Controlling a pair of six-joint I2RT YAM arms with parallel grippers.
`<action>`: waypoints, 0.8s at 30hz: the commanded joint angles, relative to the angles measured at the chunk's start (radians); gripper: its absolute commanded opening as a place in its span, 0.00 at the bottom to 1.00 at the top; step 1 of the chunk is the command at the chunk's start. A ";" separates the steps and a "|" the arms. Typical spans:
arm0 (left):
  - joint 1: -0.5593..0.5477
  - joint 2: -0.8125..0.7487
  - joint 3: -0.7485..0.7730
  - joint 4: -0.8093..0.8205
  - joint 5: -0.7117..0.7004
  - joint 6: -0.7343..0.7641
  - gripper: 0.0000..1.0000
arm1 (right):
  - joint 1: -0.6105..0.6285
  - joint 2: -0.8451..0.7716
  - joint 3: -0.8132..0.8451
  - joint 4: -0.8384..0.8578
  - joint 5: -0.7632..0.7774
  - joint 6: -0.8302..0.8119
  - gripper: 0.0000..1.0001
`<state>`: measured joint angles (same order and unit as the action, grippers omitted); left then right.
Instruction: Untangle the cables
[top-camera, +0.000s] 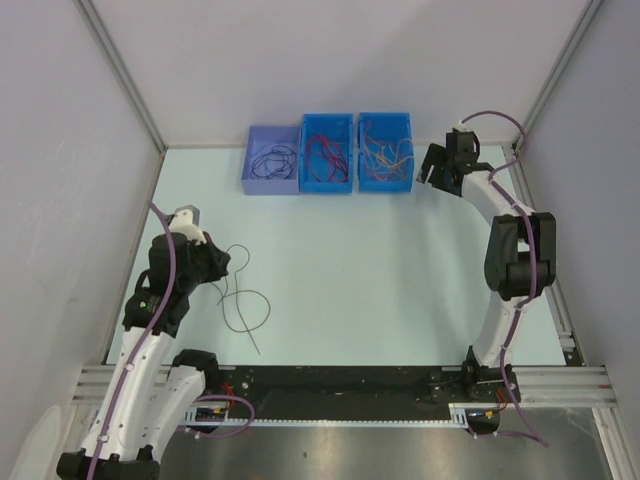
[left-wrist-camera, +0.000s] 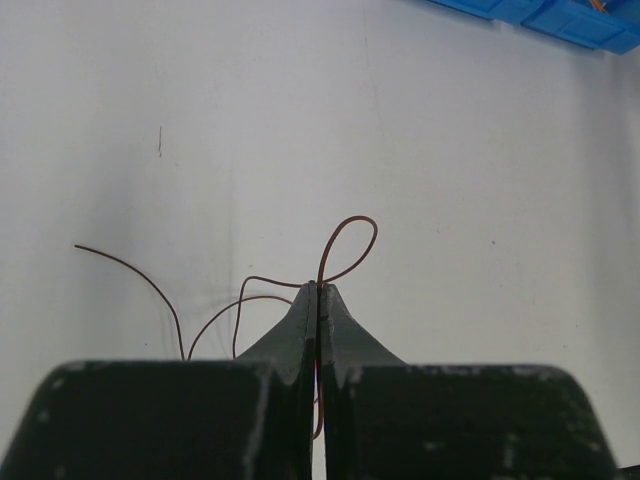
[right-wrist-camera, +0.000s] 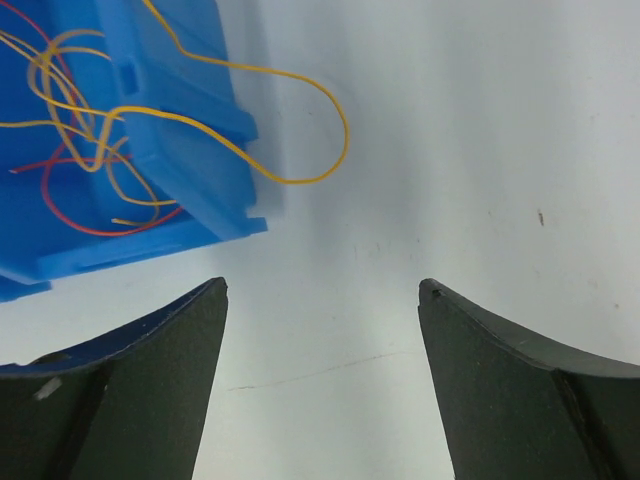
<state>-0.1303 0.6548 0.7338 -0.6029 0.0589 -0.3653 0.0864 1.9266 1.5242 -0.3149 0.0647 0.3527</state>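
Note:
A thin dark brownish cable (top-camera: 245, 305) lies in loose curls on the table at the left. My left gripper (top-camera: 215, 262) is shut on it; the left wrist view shows the jaws (left-wrist-camera: 318, 288) pressed together on the strand, with a small loop (left-wrist-camera: 350, 250) just past the tips. My right gripper (top-camera: 432, 165) is open and empty beside the rightmost bin, over bare table in the right wrist view (right-wrist-camera: 323, 288). An orange-yellow cable (right-wrist-camera: 330, 110) hangs over that bin's wall (right-wrist-camera: 190, 150). A red cable (right-wrist-camera: 70, 215) lies inside with it.
Three bins stand in a row at the back: a lilac one (top-camera: 270, 185) with black cables, a blue one (top-camera: 328, 187) with red cables, a blue one (top-camera: 385, 186) with orange-yellow cables. Grey walls enclose the table on three sides.

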 joint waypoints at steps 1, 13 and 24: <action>0.011 0.000 -0.001 0.028 0.010 0.008 0.00 | -0.007 0.070 0.094 0.030 0.003 -0.057 0.80; 0.011 0.014 -0.001 0.029 0.004 0.005 0.00 | -0.016 0.256 0.307 -0.018 0.011 -0.109 0.66; 0.017 0.026 -0.001 0.029 0.009 0.003 0.00 | -0.013 0.304 0.392 -0.015 -0.034 -0.135 0.25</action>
<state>-0.1249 0.6827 0.7326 -0.6010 0.0582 -0.3653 0.0742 2.2204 1.8534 -0.3416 0.0525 0.2394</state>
